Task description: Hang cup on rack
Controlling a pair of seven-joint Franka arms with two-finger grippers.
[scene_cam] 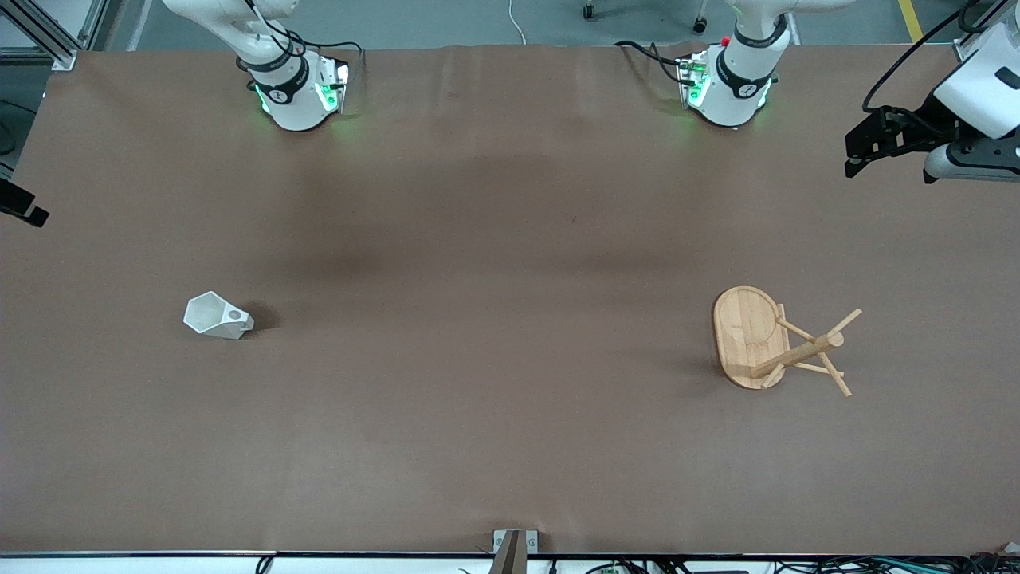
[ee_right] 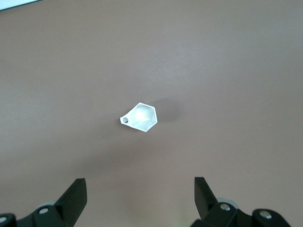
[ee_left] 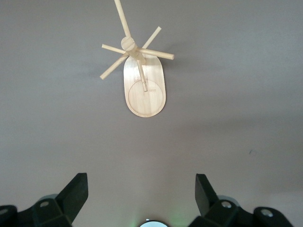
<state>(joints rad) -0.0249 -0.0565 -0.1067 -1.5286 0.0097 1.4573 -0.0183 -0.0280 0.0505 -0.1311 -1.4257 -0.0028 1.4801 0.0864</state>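
Two things lie on the brown bench (scene_cam: 510, 446), well apart from each other. The cup (scene_cam: 217, 316), small, white and faceted, stands toward the right arm's end of the bench, clear of every edge, its hexagonal rim up and its side tab with the round hole facing the rack's way. The rack (scene_cam: 765, 339) stands toward the left arm's end on its oval bamboo base, post upright (the front camera sees it foreshortened, so the post and thin pegs seem to splay sideways over the base). No peg carries anything.

The left gripper (ee_left: 141, 201) hangs high in the air at the left arm's end of the bench, over bare cloth near the edge where the robots' bases stand; its jaws stand wide and hold nothing, and its wrist view shows the rack farther off. The right gripper (ee_right: 140, 201) hangs high over the right arm's end, jaws likewise wide and empty, with the cup in its wrist view below and ahead of the fingers (ee_right: 75, 198).
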